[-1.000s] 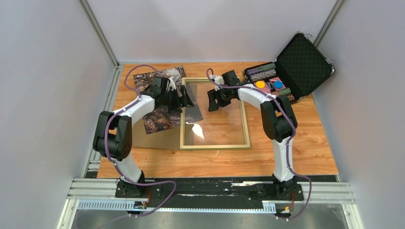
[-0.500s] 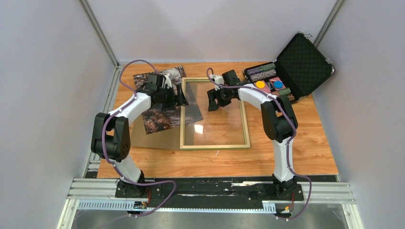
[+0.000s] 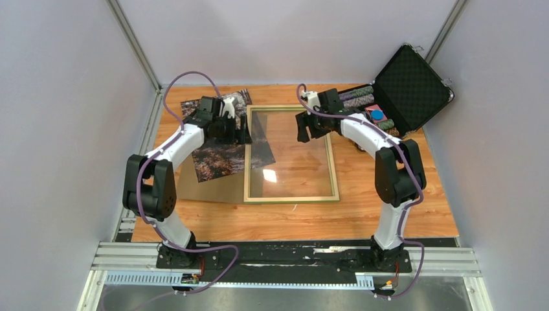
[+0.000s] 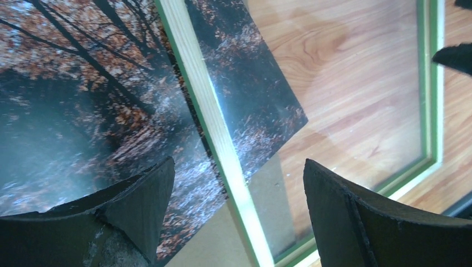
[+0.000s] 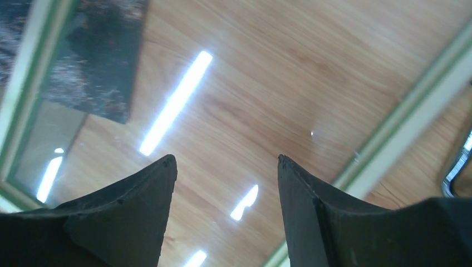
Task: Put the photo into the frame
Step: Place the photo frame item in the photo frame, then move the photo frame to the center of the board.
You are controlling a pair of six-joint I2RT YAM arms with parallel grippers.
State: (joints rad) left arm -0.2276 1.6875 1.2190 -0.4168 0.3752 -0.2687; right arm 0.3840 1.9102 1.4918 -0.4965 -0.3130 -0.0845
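Top external view: frame (image 3: 291,199) flat on the table (image 3: 401,201), pale wood side up, glass inside. At 9 o'clock from it, photo (image 3: 210,159) lying tilted on a brown board (image 3: 207,189), one corner passing below the left rail and showing through the glass. At 2 o'clock from the frame, open black case (image 3: 404,87).

Left gripper (image 3: 244,134) at the left rail, toward its far end. Seen from the left wrist: fingers (image 4: 133,211) wide apart, one above the photo (image 4: 83,100), the other above the glass, with the rail (image 4: 206,105) running between them. Nothing clamped; no contact with the surface below. Board (image 4: 214,236) visible at 6 o'clock, under the photo corner.

Right gripper (image 3: 303,131) over the far right part of the glass. Seen from the right wrist: fingers (image 5: 128,217) also apart, holding nothing, only glass and table wood between the tips. Right rail at 3 o'clock, photo corner at 10 o'clock.
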